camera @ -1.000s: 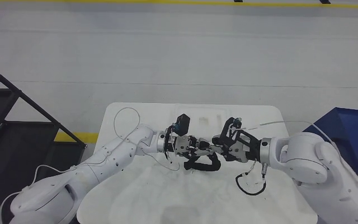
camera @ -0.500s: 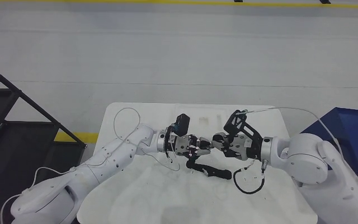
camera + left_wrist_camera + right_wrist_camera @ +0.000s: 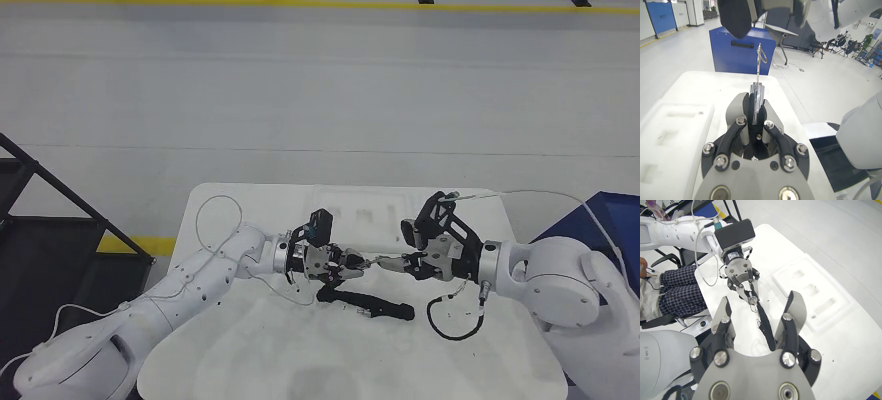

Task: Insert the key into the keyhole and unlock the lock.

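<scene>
Left gripper [image 3: 755, 100] is clenched on a short chrome cylinder lock [image 3: 757, 91] and holds it up over the middle of a white round-cornered table [image 3: 290, 350]. Right gripper [image 3: 759, 295] is released, with its fingers [image 3: 795, 308] spread wide. It faces the left one head-on, near it but apart, and nothing is between its pads. A blue cabinet [image 3: 725, 56] stands on the floor past the table's end on the right arm's side. A white foam tray [image 3: 789, 287] with three rectangular recesses lies on the table along the far edge, beside the two grippers and not touched by either. A black cable [image 3: 765, 326] comes off the lock body and trails down across the tabletop below the grippers toward the right arm. I cannot tell whether its far end is fastened to anything. A thin silver key [image 3: 758, 73] sits in the keyhole on the lock's end face. It sticks straight out toward the right gripper, with its outer end just short of the gap between the open fingers and no contact seen. A small wire key ring [image 3: 765, 56] hangs off the key's outer half. How far the key is turned cannot be made out.
</scene>
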Action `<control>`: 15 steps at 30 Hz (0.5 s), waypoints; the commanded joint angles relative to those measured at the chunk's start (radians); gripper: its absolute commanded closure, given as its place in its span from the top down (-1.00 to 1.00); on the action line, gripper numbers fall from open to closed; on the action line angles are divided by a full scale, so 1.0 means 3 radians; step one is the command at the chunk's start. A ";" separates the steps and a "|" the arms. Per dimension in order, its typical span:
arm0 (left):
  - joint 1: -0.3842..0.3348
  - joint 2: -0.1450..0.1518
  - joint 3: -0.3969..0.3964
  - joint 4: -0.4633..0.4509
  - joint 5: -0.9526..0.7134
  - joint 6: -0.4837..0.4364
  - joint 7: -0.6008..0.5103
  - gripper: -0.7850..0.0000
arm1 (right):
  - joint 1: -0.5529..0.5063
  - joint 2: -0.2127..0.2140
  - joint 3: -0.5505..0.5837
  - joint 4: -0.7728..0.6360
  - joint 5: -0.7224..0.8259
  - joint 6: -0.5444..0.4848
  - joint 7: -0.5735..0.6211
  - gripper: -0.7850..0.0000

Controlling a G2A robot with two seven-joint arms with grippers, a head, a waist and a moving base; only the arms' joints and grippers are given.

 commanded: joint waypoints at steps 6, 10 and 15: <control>0.0113 0.0039 0.0011 0.0020 0.0108 0.0000 -0.0316 -1.00 | -0.0168 0.0027 0.0168 0.0107 -0.0035 -0.0165 -0.0111 1.00; 0.0194 0.0020 0.0103 -0.0023 0.0180 0.0000 -0.0479 -1.00 | -0.0229 0.0035 0.0252 0.0120 -0.0082 -0.0188 -0.0209 1.00; 0.0244 -0.0052 0.0219 0.0004 0.0308 0.0004 -0.0736 -0.81 | -0.0335 0.0043 0.0332 0.0105 -0.0134 -0.0170 -0.0307 1.00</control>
